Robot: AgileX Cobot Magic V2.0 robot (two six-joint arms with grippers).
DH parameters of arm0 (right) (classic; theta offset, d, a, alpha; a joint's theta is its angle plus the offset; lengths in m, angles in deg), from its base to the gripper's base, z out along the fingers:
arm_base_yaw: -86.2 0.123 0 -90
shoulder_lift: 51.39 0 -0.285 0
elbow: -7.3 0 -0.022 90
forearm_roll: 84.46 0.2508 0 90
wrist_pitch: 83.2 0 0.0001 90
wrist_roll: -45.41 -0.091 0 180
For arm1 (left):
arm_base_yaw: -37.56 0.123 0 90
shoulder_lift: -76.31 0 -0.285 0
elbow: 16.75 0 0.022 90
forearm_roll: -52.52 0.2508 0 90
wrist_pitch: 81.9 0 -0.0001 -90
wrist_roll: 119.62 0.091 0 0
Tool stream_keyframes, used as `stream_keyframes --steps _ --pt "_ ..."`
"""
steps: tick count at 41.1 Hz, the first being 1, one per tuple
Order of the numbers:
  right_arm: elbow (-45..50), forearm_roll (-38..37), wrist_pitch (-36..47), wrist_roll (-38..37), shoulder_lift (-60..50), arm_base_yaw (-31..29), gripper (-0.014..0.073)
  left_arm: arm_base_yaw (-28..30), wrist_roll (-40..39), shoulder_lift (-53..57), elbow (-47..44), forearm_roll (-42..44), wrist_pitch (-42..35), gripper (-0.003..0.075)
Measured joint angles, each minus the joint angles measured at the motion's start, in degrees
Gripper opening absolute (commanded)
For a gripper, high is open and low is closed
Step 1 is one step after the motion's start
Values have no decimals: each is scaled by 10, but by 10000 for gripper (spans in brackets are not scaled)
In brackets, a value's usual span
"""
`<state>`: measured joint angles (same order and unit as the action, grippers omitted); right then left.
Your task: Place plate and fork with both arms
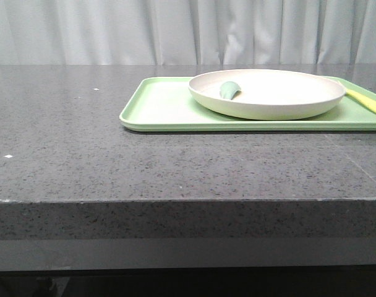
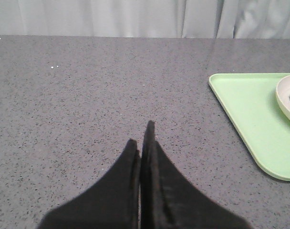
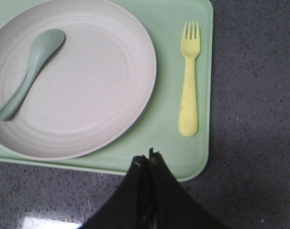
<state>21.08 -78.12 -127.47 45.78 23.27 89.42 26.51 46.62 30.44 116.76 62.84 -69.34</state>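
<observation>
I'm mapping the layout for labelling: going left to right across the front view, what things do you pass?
Bare table → green tray → grey-green spoon lying in the plate → yellow fork at the tray's right end.

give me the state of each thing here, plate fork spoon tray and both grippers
plate: upright on the tray, holding only the spoon
spoon: lying inside the plate, bowl up
fork: flat on the tray beside the plate, not touching it, not held
tray: flat on the table
left gripper: shut, empty, over bare table
right gripper: shut, empty, at the tray's edge
</observation>
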Motion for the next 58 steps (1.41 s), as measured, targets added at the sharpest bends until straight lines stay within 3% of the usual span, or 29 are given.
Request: stream_keyframes --steps 12,24,34,58 --pt "249 0 136 9 -222 0 -66 0 0 0 0 0 0 -18" --pt "403 0 173 10 -472 0 -66 0 0 0 0 0 0 -18" --pt "439 1 201 11 -609 0 -66 0 0 0 0 0 0 -18" --pt "442 1 203 12 -616 0 -68 0 0 0 0 0 0 -18"
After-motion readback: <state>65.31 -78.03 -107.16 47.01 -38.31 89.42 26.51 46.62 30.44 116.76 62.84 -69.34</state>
